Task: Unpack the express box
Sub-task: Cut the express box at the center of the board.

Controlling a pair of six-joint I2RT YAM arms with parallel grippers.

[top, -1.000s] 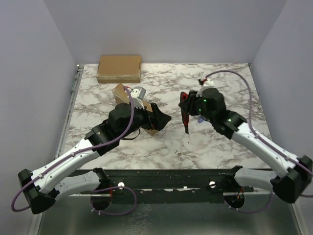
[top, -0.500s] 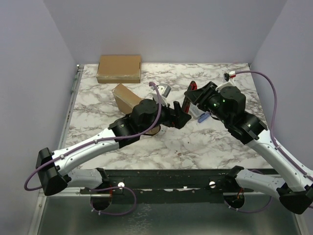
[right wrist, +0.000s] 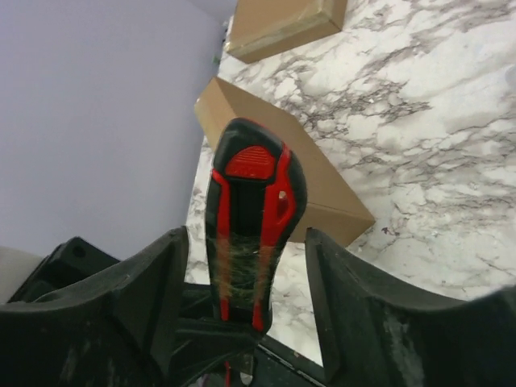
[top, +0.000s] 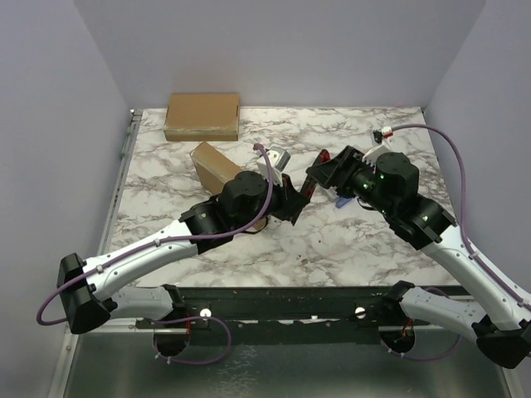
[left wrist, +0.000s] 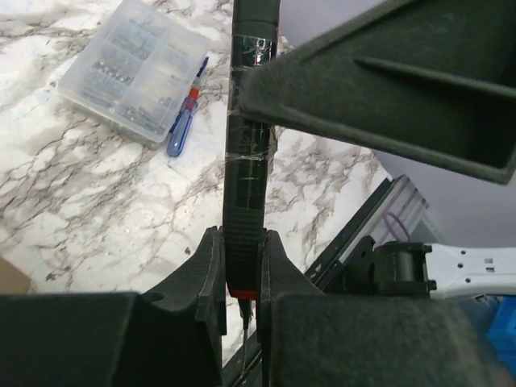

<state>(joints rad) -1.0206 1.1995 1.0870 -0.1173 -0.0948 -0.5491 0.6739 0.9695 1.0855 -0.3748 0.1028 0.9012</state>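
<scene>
A black-and-red utility knife hangs above the middle of the table between the two grippers. My left gripper is shut on its blade end, with the thin blade poking out below the pads. My right gripper stands open around the knife's handle, with a gap on each side. In the top view the left gripper and right gripper meet there. The brown cardboard express box lies behind the left arm, partly hidden by it.
A second, flat cardboard box sits at the back left corner. A clear plastic parts case and a blue screwdriver lie on the marble under the right arm. The table's black front rail runs along the near edge.
The left arm swung right from the box to the knife and its jaws closed on the blade end. The right gripper's fingers spread off the handle.
</scene>
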